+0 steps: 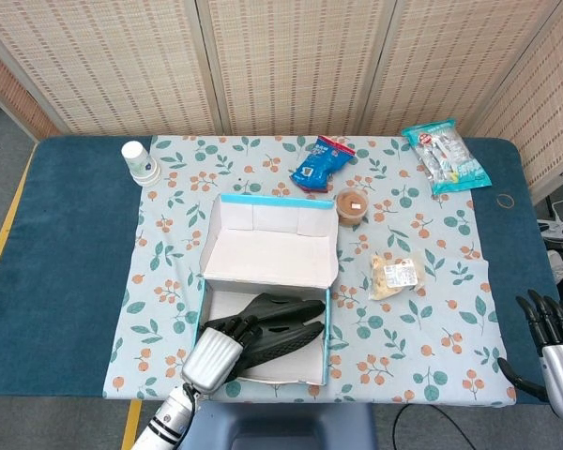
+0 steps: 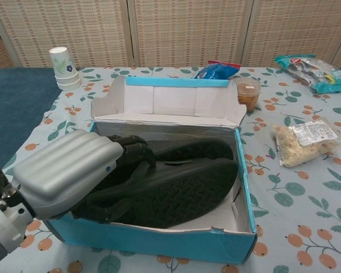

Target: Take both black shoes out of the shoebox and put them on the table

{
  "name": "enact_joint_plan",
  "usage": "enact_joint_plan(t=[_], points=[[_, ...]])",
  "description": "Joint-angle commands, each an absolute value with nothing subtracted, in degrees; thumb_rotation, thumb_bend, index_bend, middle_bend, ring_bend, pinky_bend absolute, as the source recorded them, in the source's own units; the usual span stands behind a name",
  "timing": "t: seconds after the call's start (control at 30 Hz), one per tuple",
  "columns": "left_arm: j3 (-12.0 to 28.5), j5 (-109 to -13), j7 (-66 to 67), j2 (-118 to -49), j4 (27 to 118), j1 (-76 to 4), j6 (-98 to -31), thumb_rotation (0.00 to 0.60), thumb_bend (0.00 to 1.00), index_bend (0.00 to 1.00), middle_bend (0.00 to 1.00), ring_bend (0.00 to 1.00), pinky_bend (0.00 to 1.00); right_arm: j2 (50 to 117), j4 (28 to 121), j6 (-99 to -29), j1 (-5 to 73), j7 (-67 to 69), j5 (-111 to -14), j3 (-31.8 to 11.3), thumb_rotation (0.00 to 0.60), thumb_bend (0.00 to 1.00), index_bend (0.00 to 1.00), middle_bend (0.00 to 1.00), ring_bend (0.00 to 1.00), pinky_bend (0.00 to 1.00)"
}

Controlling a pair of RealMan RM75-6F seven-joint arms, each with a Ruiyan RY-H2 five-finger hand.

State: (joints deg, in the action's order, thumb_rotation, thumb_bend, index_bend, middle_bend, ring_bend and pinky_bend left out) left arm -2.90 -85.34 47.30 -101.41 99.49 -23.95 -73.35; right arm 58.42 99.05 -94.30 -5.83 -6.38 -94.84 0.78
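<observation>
Black rubber soles face up at me from the shoebox (image 2: pixel 159 242), where both shoes (image 2: pixel 176 190) lie pressed together on their sides, toes toward three o'clock. The box sits on the counter (image 1: pixel 66 272) near its six o'clock edge, lid flap standing open at twelve. My left hand (image 2: pixel 74 170) is inside the box at the nine o'clock end, its grey back uppermost, dark fingers (image 2: pixel 133 151) curled over the heel end of the shoes and closed on them; from above the same hand (image 1: pixel 216 352) shows at the box's seven o'clock corner. My right hand (image 1: pixel 554 342) hangs off the counter's four o'clock corner, fingers spread apart and holding nothing. At ten o'clock from the box stands a stack of paper cups (image 1: pixel 139 161). A blue snack bag (image 1: pixel 319 161) lies at twelve, a small tub (image 1: pixel 352 204) just beside the lid's right corner, a clear packet (image 1: pixel 396 275) at three, and a green packet (image 1: pixel 446 155) farther off at two.
</observation>
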Motion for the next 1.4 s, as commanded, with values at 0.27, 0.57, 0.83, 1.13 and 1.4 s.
enact_joint_plan(t=[0.27,0.57,0.83,1.13,1.4], points=[[-4.3,-87.6,47.4,-102.2,97.2,-22.4,-74.4,0.6,0.38,0.27,0.21,0.33,0.52,58.4,99.1,-94.8,-6.1,-6.4,-95.3,1.0,0.511,0.17,0.0,0.0,0.0,0.0],[-4.7,-89.6,47.6,-103.5,93.9,-21.8,-74.3,0.6,0.39,0.29,0.32,0.44,0.57,58.1,99.0,-95.1,-6.3,-5.8,-95.0,0.9,0.512,0.17,0.0,0.0,0.0,0.0],[-4.1,-88.4,46.5,-104.5,92.2,-21.4,-72.8,0.6,0.44,0.56,0.67,0.68,0.72,58.2,99.0,-95.0,-6.2,-5.9,-94.9,0.8,0.511,0.17,0.0,0.0,0.0,0.0],[-3.7,-85.0,48.4,-101.5,96.0,-22.3,-68.8,0.6,0.49,0.68,0.81,0.78,0.79,58.4,99.1,-94.7,-6.1,-6.4,-94.5,0.6,0.511,0.17,0.0,0.0,0.0,0.0],[-3.6,-82.4,51.6,-100.1,97.5,-22.8,-66.7,0.6,0.51,0.7,0.81,0.78,0.79,58.5,99.2,-94.7,-6.2,-6.8,-94.5,0.6,0.511,0.17,0.0,0.0,0.0,0.0]])
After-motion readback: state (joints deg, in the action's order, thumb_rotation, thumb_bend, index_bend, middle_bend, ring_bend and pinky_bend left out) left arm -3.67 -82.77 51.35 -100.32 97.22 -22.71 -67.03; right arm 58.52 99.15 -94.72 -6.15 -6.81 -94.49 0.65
